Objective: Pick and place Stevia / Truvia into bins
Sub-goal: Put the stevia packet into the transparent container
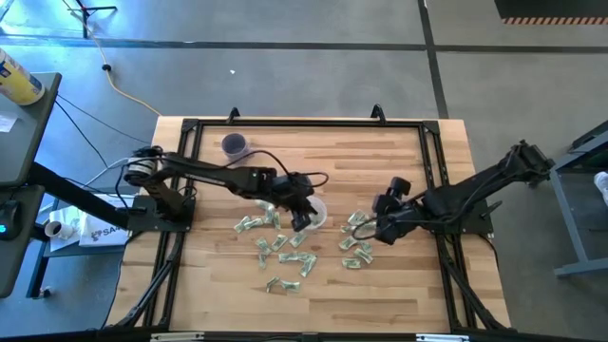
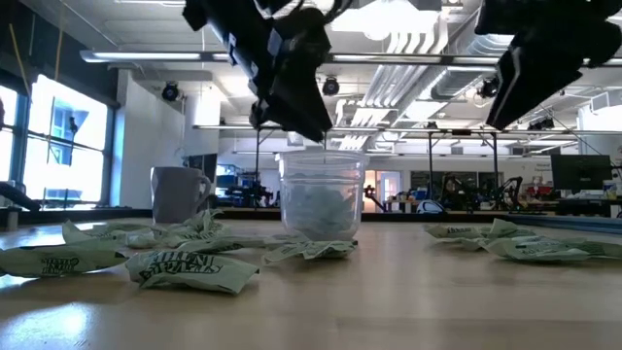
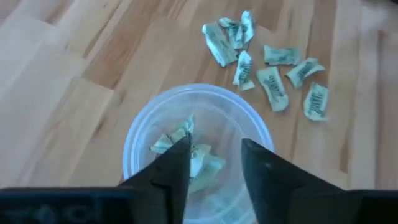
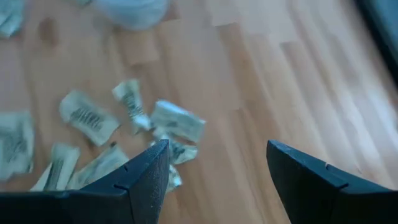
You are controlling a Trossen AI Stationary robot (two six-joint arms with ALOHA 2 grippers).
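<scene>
The clear plastic cup (image 1: 316, 211) (image 2: 322, 199) stands upright near the table's middle, with several crumpled pale green sachets (image 3: 199, 165) inside it. My left gripper (image 3: 214, 152) (image 1: 302, 219) hangs just above the cup's mouth, slanting down, open, with nothing between its fingers. More sachets lie flat on the wood left of the cup (image 1: 256, 223), in front of it (image 1: 285, 255) and to its right (image 1: 356, 249). My right gripper (image 4: 217, 158) (image 1: 367, 229) hovers open over the right-hand group (image 4: 177, 121), clear of it. My left gripper has one crumpled sachet (image 3: 176, 138) showing past the tip of one finger (image 3: 180, 155), down inside the cup.
A purple mug (image 1: 235, 145) (image 2: 178, 194) stands at the table's far left. A black frame rail (image 1: 304, 123) runs round the tabletop. Bare wood lies along the near edge (image 1: 313, 304) and between the cup and the far rail.
</scene>
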